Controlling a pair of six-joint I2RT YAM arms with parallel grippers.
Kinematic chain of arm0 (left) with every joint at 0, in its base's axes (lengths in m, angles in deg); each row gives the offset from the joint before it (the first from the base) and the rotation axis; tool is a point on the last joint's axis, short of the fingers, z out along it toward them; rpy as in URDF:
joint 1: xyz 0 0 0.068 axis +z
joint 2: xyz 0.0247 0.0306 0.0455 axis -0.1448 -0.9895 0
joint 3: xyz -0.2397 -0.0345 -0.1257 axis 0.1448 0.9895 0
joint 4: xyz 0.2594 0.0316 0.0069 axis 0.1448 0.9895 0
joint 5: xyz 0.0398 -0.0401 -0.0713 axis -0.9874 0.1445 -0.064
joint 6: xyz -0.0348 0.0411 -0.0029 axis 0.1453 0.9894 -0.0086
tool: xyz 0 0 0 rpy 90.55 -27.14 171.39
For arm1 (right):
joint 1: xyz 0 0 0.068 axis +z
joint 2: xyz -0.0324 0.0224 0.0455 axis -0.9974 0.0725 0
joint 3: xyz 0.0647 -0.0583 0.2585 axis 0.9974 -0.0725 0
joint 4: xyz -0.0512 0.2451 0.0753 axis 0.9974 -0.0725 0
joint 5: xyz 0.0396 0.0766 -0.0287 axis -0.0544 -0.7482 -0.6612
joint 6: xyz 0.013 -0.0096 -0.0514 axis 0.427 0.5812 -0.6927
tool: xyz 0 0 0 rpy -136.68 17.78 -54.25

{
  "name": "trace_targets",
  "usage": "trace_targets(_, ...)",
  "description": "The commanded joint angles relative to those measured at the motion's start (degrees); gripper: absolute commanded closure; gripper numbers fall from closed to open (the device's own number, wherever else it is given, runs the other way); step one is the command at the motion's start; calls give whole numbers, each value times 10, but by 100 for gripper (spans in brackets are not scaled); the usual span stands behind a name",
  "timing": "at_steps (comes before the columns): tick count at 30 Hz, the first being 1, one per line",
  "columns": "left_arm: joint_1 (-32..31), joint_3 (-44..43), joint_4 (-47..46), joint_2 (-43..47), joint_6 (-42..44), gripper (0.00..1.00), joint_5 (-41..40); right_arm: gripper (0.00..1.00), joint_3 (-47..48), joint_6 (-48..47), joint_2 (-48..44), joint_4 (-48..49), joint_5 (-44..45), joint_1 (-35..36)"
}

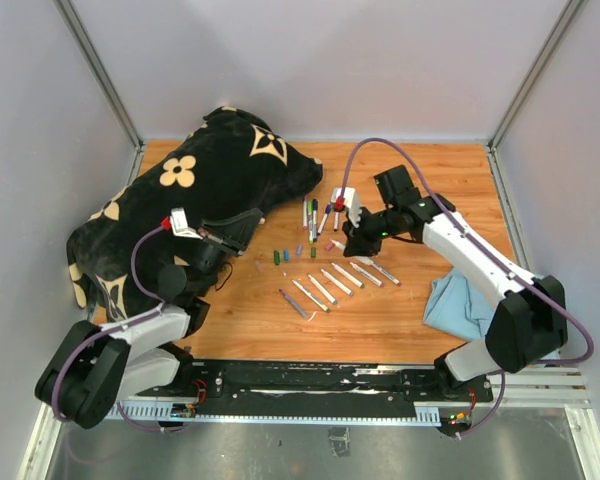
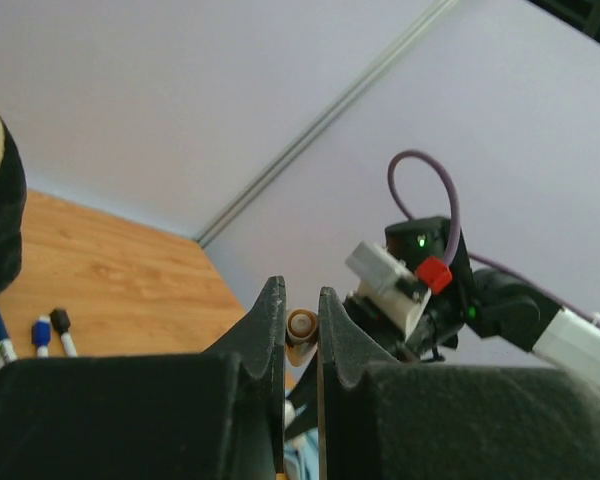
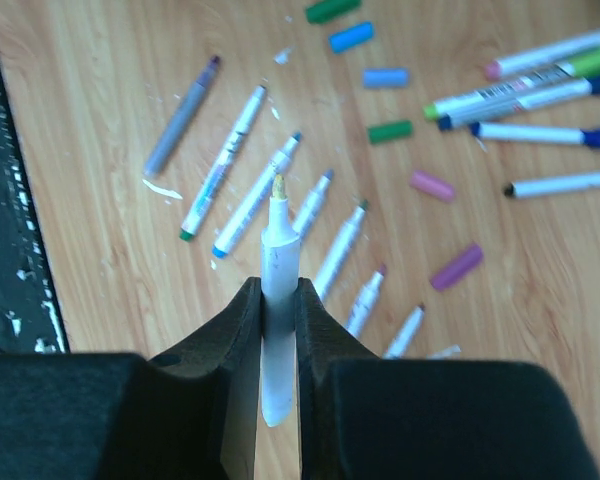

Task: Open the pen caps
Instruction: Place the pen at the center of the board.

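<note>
Right claw (image 3: 278,288) clenched on uncapped marker (image 3: 277,228), left claw (image 2: 300,296) pinching a cap (image 2: 301,325) (barcode label (image 3: 507,92) unreadable)

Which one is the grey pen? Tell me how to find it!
Find the wooden table with the big black flowered cushion. A slanted row of uncapped markers lies mid-table; the grey pen ends that row on the left. Its barrel is dark grey, its neighbours' white.

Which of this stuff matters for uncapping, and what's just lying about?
Job: capped markers, loose caps, uncapped markers, marker in the right gripper, cap in the left gripper.
Lying about: black cushion, blue cloth.
</note>
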Motion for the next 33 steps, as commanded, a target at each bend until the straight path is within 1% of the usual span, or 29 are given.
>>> trace_targets(1, 4, 42, 84, 66, 30, 100, 61, 96, -22, -28, -29, -10, 53, -47)
trace_targets(6, 4, 88, 120, 125, 27, 100, 94, 93, -22, -22, -17, -2, 112, -88)
trace_targets(8, 4, 100, 128, 143, 26, 100, 102, 93, -21, -17, -5, -2, 121, -108)
trace_targets(14, 4, 130, 136, 178, 21, 100, 98, 93, -19, -16, 26, -4, 168, -131)
trace_targets(23, 4, 143, 121, 169, 20, 100, 95, 93, -1, -16, 87, -27, 212, -147)
trace_targets(33, 4, 148, 87, 133, 12, 100, 101, 92, 5, -15, 120, -36, 235, -158)
